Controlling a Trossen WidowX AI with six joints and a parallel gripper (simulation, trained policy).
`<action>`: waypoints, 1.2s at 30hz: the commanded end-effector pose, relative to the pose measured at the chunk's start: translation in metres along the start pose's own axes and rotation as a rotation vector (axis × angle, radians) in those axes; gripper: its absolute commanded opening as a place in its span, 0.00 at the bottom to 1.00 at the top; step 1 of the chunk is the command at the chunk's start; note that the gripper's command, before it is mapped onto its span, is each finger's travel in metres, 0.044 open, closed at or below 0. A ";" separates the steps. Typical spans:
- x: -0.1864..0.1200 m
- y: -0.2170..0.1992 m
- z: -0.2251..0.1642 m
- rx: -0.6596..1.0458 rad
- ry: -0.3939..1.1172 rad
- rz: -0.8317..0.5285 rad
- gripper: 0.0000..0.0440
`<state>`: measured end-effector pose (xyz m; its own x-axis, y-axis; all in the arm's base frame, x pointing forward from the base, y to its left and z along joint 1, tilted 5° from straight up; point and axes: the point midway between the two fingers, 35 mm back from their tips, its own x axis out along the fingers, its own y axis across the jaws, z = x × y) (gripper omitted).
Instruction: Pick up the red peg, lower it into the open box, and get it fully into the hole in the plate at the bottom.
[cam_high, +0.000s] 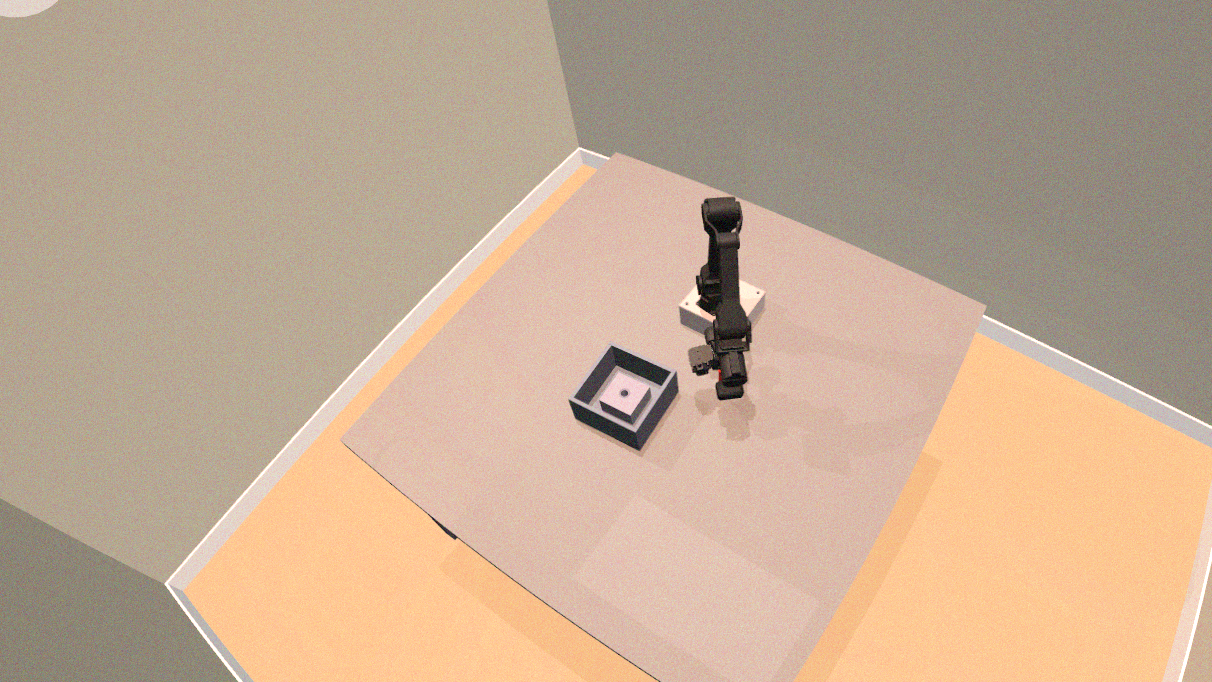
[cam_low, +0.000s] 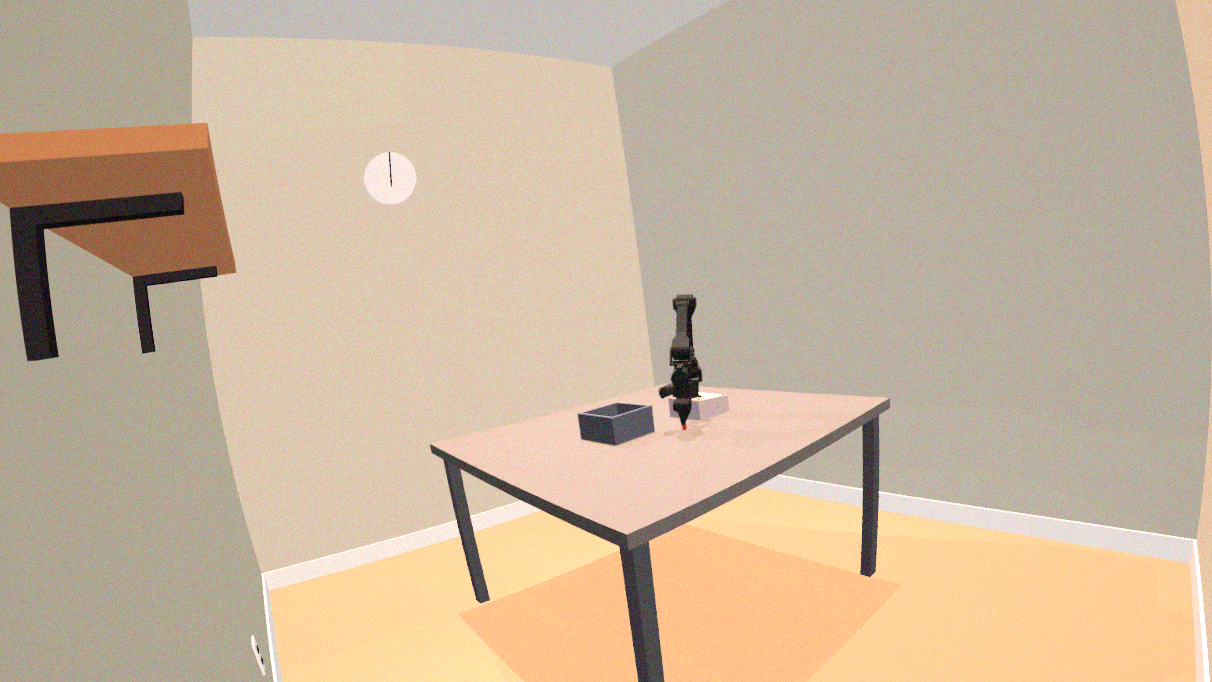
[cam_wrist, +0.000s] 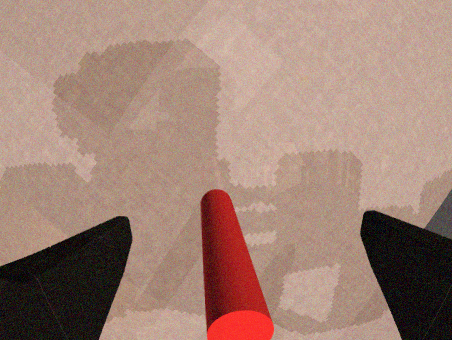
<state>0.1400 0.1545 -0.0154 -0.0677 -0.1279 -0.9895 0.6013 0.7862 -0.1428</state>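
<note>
A dark open-topped box (cam_high: 605, 430) holds a pale block (cam_high: 617, 402) with a hole.

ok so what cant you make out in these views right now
- Most of the red peg: covered by the hand in the top and exterior views
- The peg's near end: cut off by the wrist view's bottom edge
- The hole in the plate: hidden by the box walls in the exterior view
- The hole's depth: too small and dark in the top view
</note>
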 end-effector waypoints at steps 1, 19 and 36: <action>0.015 0.000 0.001 -0.024 -0.006 -0.001 0.86; 0.031 0.006 0.001 -0.021 0.005 -0.079 0.00; -0.030 0.031 0.029 -0.015 -0.090 -0.023 0.00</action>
<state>0.1736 0.1640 -0.0033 -0.0363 -0.1977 -0.9796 0.5826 0.7923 -0.1815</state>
